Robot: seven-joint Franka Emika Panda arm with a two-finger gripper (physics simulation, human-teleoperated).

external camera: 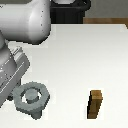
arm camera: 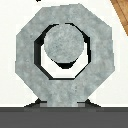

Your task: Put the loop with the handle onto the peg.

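The loop with the handle (arm camera: 64,62) sat around the peg (arm camera: 62,46): in the wrist view the peg's pale round top showed through the hole, with a dark crescent of gap wider on one side, so the ring was not quite centred. In the exterior view the loop (external camera: 31,98) was up near the peg's top, well above the white table (external camera: 85,60), at that view's lower left, the peg (external camera: 31,94) rising through its middle. It had not yet dropped fully to the surface. The gripper (external camera: 14,95) stood just beside the ring, on the side of its stubby tab, but its fingers were hidden behind the arm's body and a dark band in the wrist view, so I could not tell whether they were pinching the tab or spread. The step in hand was probably lowering the loop down over the peg; done well, that meant moving straight down, without dragging the tab sideways. The brown wooden block (external camera: 95,104) stood well apart, at the exterior view's right.
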